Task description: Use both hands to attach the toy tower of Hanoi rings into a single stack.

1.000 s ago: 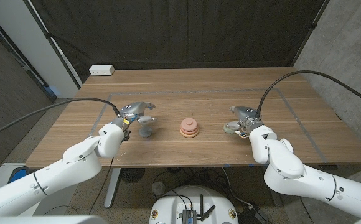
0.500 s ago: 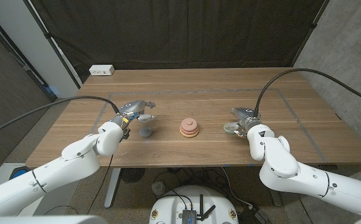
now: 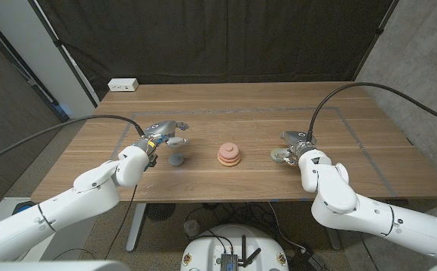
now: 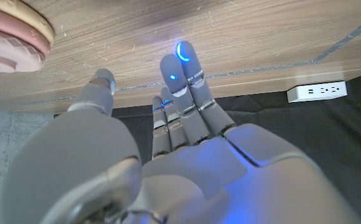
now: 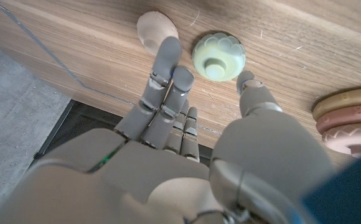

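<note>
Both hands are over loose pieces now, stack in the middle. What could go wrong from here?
1. The right hand hovers open by the small green piece; a poor close may just push it away across the table.
2. A beige piece lies next to the green one and may get knocked.
3. The left hand hangs over the grey piece, which is out of the left wrist view, so a miss may go unseen there.
</note>
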{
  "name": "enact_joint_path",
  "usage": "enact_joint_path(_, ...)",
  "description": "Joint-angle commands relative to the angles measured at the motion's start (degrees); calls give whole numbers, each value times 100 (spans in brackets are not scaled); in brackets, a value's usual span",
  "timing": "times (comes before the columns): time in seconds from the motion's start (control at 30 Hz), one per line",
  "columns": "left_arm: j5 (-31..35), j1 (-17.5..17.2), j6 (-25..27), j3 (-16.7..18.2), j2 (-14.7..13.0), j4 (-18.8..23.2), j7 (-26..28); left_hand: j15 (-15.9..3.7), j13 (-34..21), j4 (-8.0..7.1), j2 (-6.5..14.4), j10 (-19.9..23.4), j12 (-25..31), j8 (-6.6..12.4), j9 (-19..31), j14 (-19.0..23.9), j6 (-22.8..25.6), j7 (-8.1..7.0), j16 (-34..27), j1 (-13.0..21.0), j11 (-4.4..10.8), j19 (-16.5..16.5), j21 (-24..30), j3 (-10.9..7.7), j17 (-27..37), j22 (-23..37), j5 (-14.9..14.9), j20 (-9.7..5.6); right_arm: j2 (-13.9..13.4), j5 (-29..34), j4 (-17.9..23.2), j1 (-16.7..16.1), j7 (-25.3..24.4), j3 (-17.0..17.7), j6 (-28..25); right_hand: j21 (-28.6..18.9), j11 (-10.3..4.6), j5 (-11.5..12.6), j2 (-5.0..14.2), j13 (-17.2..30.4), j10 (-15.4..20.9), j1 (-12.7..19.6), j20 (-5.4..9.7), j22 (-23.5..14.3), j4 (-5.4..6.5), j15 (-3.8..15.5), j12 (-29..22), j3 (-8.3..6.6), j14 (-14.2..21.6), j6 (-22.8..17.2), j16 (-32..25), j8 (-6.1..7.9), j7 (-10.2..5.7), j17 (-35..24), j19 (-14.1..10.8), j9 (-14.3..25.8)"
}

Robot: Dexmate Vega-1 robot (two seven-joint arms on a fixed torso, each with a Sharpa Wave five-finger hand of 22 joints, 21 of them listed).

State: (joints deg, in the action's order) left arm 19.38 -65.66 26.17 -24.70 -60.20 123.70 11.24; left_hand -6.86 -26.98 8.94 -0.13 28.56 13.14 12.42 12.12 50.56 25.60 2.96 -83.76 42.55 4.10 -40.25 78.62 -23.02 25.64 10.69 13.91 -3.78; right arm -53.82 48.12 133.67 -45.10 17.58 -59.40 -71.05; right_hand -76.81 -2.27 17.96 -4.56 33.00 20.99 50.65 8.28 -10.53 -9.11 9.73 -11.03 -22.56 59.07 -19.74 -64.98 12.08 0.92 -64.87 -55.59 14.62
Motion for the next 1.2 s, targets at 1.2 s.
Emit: enact_joint_path(1.2, -193, 40, -98, -37, 24, -70, -46, -553, -63, 24, 141, 103, 25, -35, 31, 61, 99, -3, 38, -70, -42, -41, 17, -148, 33, 0, -7, -512, 111, -465, -396, 873, 354, -808, -415, -79, -73, -16, 131, -43, 197, 36, 406, -8, 43, 292, -75, 131, 114, -23, -17, 53, -63, -72, 10, -47)
